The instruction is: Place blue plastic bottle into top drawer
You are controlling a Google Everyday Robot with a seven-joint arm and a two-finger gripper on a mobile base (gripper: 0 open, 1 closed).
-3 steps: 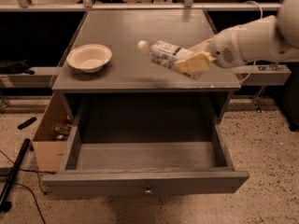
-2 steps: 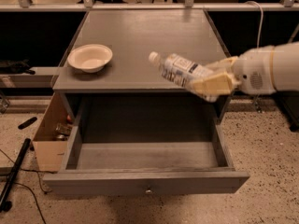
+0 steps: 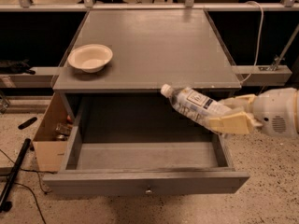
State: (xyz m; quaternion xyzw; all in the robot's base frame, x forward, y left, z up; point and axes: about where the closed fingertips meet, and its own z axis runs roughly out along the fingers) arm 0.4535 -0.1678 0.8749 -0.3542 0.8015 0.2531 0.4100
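At far left, open cardboard box [image 3: 46, 141] against the counter [image 3: 154, 36]; on top, cream bowl [image 3: 90, 57] near the left edge. Below, top drawer [image 3: 145, 183] pulled out. Over its right half, blue plastic bottle [image 3: 194, 104], clamped at the base end by the end effector [image 3: 218, 114] reaching in from the right. Cap aimed up-left, long axis slanting down toward the wrist. Likely needs moving left, then lowering and release.

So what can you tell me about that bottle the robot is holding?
The bottle is small, clear bluish plastic, with a white cap and a white label with dark print. It hangs tilted, cap up-left, over the right side of the open drawer, just below the edge of the tabletop. The gripper clamps its bottom end; nothing else touches it.
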